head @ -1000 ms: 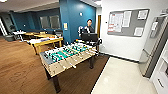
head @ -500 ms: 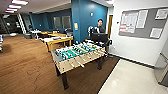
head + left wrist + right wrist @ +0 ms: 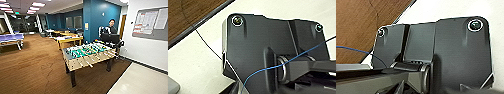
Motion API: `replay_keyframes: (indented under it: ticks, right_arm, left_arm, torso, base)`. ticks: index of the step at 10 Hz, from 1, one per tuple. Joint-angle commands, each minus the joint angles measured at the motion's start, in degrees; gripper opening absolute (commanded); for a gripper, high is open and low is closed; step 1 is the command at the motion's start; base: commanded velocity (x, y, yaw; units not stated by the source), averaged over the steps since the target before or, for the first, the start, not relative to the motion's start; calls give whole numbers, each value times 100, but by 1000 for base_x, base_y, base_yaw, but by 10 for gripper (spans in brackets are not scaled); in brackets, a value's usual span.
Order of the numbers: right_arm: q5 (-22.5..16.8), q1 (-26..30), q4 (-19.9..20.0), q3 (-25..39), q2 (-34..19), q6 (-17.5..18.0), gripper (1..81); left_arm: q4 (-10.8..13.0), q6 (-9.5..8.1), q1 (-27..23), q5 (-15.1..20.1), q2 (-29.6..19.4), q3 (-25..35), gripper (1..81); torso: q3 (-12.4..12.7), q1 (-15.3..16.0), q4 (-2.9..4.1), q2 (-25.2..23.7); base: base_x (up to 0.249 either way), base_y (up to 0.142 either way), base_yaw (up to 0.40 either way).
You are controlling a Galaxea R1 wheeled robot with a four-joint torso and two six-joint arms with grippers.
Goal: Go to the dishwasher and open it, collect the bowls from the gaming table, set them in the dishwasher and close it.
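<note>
From the head view, a table-football table (image 3: 88, 53) with a green field and rods stands just ahead, at about 12 o'clock, on the brown carpet (image 3: 32, 67). Behind it, toward 11 o'clock, is the gaming table (image 3: 70, 39) with yellow sides and a pale top (what lies on its top is too blurred to tell). A person (image 3: 111, 26) stands beyond the football table at about 1 o'clock, behind a dark control rig (image 3: 110, 38), next to the blue wall (image 3: 100, 17). A noticeboard (image 3: 151, 22) hangs on the white wall at 2 o'clock. A pale floor (image 3: 140, 80) begins at about 4 o'clock, just beside the carpet edge. Far at 9 o'clock there is a blue table (image 3: 11, 38).

In the two wrist views I see the dark plates over pale floor and carpet; whether either hand is released or clenched, I cannot tell.
</note>
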Motion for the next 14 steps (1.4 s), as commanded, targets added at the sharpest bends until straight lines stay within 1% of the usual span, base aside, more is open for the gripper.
replay_keyframes:
  ticks: [1,6,14]
  right_arm:
    - [-244,277,-73,38,-14,-35,811]
    - [-261,312,-117,30,21,-35,811]
    - [-253,312,-143,30,30,-35,811]
  left_arm:
    - [-34,-21,-228,299,-73,1,811]
    - [-43,-21,-219,299,-81,1,811]
    - [-43,-21,-211,308,-64,1,811]
  torso:
    - [0,0,0,0]
    - [0,-2,0,0]
    - [0,-5,0,0]
  base:
    - [0,0,288]
    - [0,0,285]
    - [0,0,245]
